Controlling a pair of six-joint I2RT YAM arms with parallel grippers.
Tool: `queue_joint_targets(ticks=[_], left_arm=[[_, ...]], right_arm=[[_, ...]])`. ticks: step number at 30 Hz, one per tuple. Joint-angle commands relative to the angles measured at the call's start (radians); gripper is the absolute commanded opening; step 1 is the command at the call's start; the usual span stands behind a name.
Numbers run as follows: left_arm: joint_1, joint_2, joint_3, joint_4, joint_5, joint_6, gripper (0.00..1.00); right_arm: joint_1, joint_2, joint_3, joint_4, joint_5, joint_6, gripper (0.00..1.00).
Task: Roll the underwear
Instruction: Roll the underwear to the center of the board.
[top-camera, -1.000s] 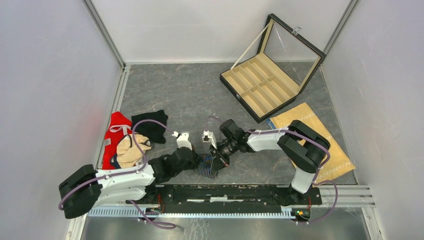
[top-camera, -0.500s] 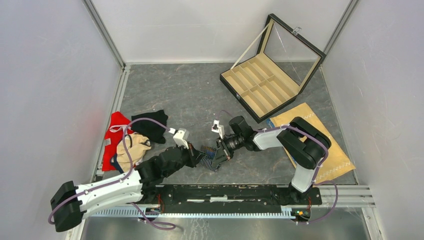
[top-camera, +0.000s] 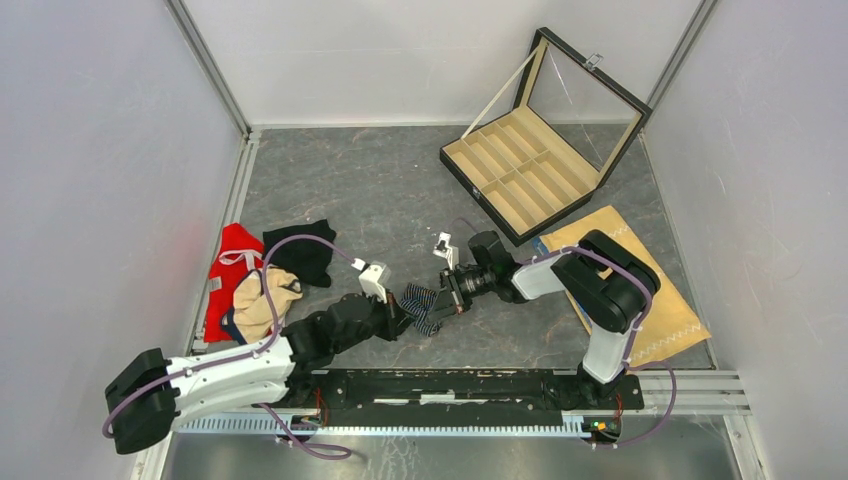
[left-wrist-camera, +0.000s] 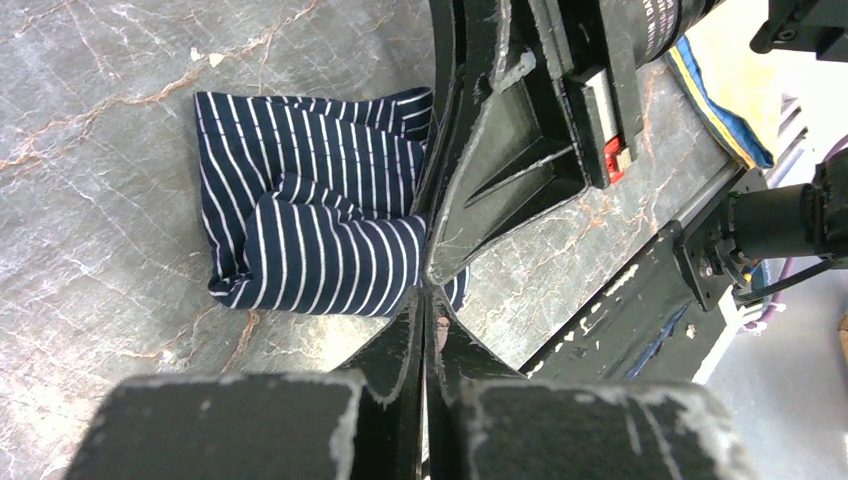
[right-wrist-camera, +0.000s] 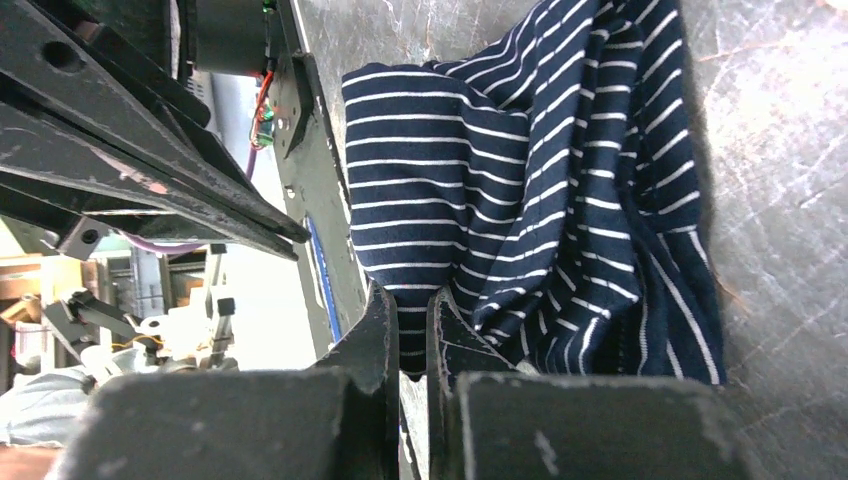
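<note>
The left gripper (left-wrist-camera: 427, 300) has its two fingers pressed flat together, and their tips sit on the near hem of the striped underwear (left-wrist-camera: 320, 210). The tips cover that piece of hem, so how much fabric is caught cannot be seen. The right gripper (right-wrist-camera: 410, 300) comes from the opposite side. Its fingers are almost together, clamped on a fold of the same fabric, which shows in the thin gap between them.

The striped underwear is bunched and creased, not rolled. It is close to the near edge of the tabletop (top-camera: 380, 190), about midway between the left and right edges. In the top view both grippers hide a large part of it.

The black underwear (top-camera: 300, 255) lies at the left edge in a small pile, touching a red garment (top-camera: 230, 262) and a beige garment (top-camera: 258, 300). A cable of the left arm crosses this pile, so the shapes are hard to read.

Toward the far right corner stands an open box (top-camera: 500, 165) with compartments. At the right edge lies a tan cloth (top-camera: 660, 320), half hidden under the right arm.
</note>
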Motion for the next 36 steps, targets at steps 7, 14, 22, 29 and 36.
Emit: queue_joint_targets(ticks=[7, 14, 22, 29, 36], left_arm=[[-0.004, 0.092, 0.005, 0.073, -0.053, 0.036, 0.02], [-0.005, 0.169, 0.019, 0.125, -0.108, 0.021, 0.02], [-0.004, 0.207, 0.050, 0.191, -0.087, 0.036, 0.02], [-0.005, 0.192, 0.056, 0.190, -0.110, 0.045, 0.02], [-0.006, 0.229, 0.071, 0.196, -0.155, 0.044, 0.02]], right_arm=[[-0.045, 0.058, -0.085, 0.061, 0.114, 0.046, 0.02], [-0.054, 0.063, -0.088, 0.058, 0.119, 0.035, 0.03], [-0.059, 0.072, -0.085, 0.040, 0.124, 0.013, 0.05], [-0.064, 0.077, -0.082, 0.029, 0.127, 0.002, 0.07], [-0.066, 0.075, -0.079, 0.014, 0.136, -0.010, 0.09]])
